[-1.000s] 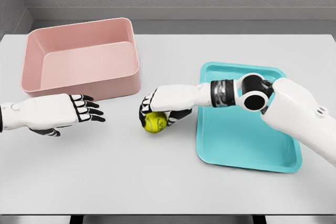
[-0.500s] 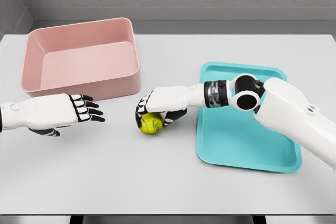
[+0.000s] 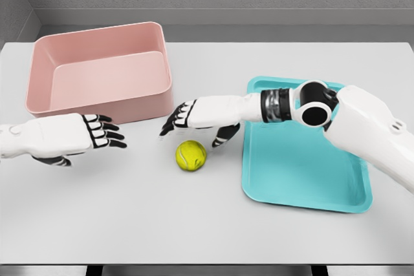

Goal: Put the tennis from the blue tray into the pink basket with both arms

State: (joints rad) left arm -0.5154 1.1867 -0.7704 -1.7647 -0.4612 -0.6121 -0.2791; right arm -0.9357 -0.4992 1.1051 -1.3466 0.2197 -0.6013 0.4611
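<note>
Now the right robot hand (image 3: 194, 116) hovers with fingers spread, holding nothing, just above and behind the tennis ball (image 3: 191, 156). That ball sits on the white surface (image 3: 207, 224), between the blue tray (image 3: 304, 153) and the open left robot hand (image 3: 81, 135). Behind stands the pink basket (image 3: 100, 72).

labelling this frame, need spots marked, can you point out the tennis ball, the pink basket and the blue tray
round yellow-green tennis ball (image 3: 191, 155), head view, middle of its fuzzy face
pink rectangular plastic basket (image 3: 103, 106), head view, near outer wall
flat turquoise-blue plastic tray (image 3: 294, 169), head view, bare floor
</note>
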